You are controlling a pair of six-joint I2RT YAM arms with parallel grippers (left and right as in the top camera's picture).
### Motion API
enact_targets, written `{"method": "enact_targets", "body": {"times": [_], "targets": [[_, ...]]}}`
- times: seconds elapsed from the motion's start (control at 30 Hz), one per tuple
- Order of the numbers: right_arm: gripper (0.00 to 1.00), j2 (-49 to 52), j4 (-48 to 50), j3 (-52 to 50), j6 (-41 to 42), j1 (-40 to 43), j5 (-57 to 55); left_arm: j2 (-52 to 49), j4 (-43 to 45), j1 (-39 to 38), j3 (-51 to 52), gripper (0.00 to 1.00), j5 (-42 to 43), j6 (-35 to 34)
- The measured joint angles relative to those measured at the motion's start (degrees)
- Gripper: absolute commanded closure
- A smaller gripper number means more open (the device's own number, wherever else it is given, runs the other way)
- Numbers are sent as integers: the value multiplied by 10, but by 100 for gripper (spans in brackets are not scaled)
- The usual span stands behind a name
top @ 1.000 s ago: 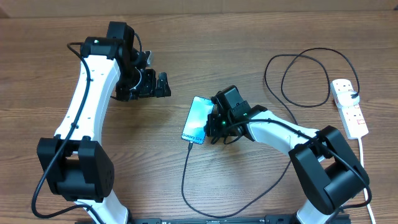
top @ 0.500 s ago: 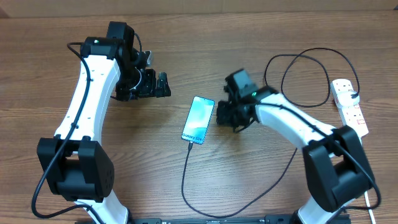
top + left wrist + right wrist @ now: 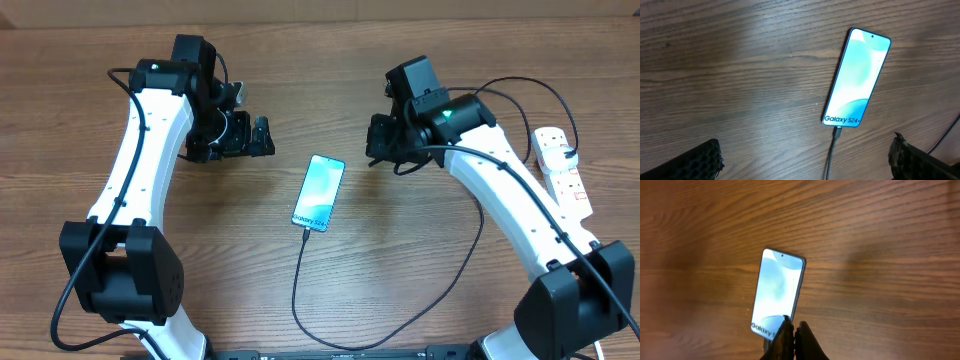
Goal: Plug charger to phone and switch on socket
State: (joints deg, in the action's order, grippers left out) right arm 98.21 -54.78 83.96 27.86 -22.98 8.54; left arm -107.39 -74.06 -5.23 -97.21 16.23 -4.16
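Right fingers [image 3: 784, 341] pressed together, with nothing between them. Well apart from the phone [image 3: 319, 193] in the overhead view, up and to its right. One second earlier tight against the phone's right long edge, half a second earlier just clear of it, now drawn back toward the far right.

Left fingers [image 3: 695, 162] spread wide and empty, up and to the left of the phone. No change in pose across the three overhead moments.

Phone flat and screen up near the middle of the surface [image 3: 420, 60], slightly slanted, in the same spot and at the same slant as before. "Galaxy S24+" lettering at the end nearer the robot.

Charger cable [image 3: 297, 290] with its connector seated in that lettered end, as one second ago. From there, a run toward the near edge, a bend to the right, a rise beneath the right arm, and a wide loop ending at the power strip [image 3: 562, 172].

Power strip near the right edge of the surface, well apart from the phone.

Bare wood along both long edges of the phone and beyond its far end. Only the lettered end taken up, by the cable.
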Motion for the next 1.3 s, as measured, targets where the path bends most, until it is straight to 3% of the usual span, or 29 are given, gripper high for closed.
{"method": "enact_targets", "body": {"times": [0.33,0.8,1.3], "targets": [[96,40,166,-155,64,-1,0,0,0,0,0,1,0,0],[96,55,447,-322,83,-23,-3,0,0,0,0,0,0,0],[96,55,528,-363,138,-24,-21,0,0,0,0,0,0,0]]}}
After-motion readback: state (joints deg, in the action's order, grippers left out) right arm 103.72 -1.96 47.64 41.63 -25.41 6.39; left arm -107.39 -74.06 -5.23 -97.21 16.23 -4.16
